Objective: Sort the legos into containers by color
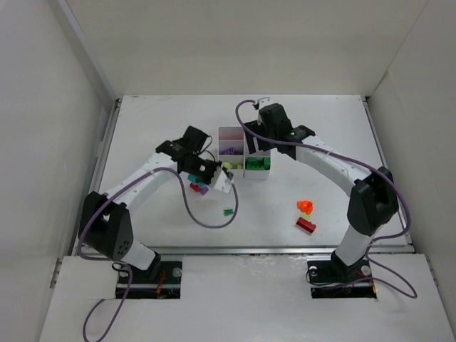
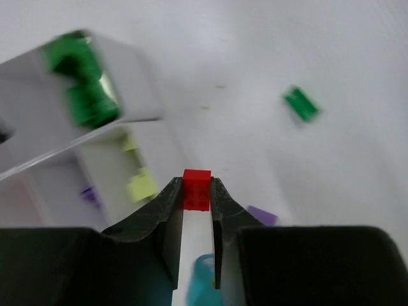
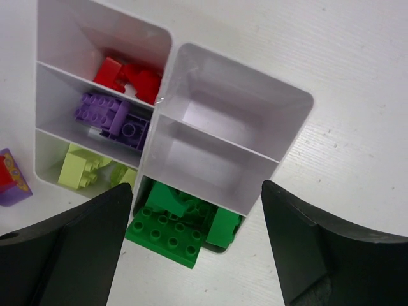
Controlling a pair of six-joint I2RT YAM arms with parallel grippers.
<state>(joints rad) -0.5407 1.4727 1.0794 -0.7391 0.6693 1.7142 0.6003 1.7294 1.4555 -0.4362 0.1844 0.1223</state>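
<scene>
My left gripper [image 2: 197,192] is shut on a small red lego [image 2: 197,188], held above the table just left of the white container tray [image 1: 231,130]. Under its jaws lie a cyan lego [image 2: 204,280] and a purple one [image 2: 262,215]; a green one [image 2: 300,103] lies further off. My right gripper [image 3: 196,191] hangs open over the tray [image 3: 217,143] with nothing between its fingers. The compartments hold red legos [image 3: 131,76], purple legos [image 3: 115,118], yellow-green legos [image 3: 83,169] and green legos [image 3: 175,226]; two are bare.
Loose on the table are a green lego [image 1: 228,211], an orange lego [image 1: 305,206] and a red lego [image 1: 306,225]. A purple piece [image 3: 11,178] sits left of the tray. White walls enclose the table on three sides.
</scene>
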